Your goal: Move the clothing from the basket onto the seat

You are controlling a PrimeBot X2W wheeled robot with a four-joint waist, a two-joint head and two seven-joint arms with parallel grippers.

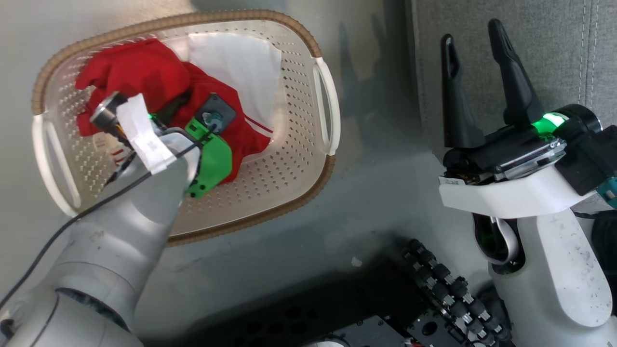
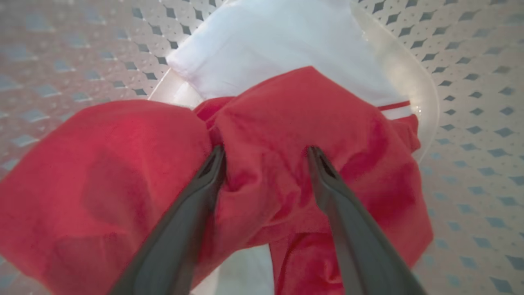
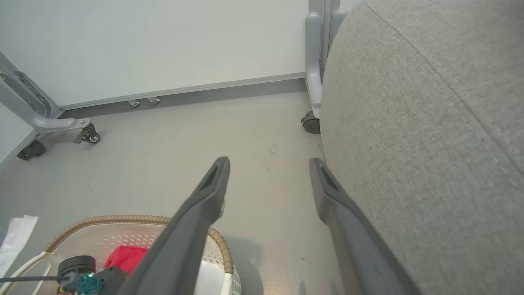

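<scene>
The clothing point(image 1: 144, 72) lies bunched in the basket point(image 1: 299, 159) on the floor point(image 1: 376, 168); the left end effector point(image 2: 266, 164) is wide, tips pressed into the red fabric with a fold between them. The right end effector point(image 1: 472, 33) hangs wide and empty beside the grey seat point(image 1: 554, 48)

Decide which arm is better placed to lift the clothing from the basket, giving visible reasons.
Left. The left gripper is down inside the basket, jaws open and pressed into the red clothing. The right gripper hovers open and empty beside the seat, away from the basket.
</scene>
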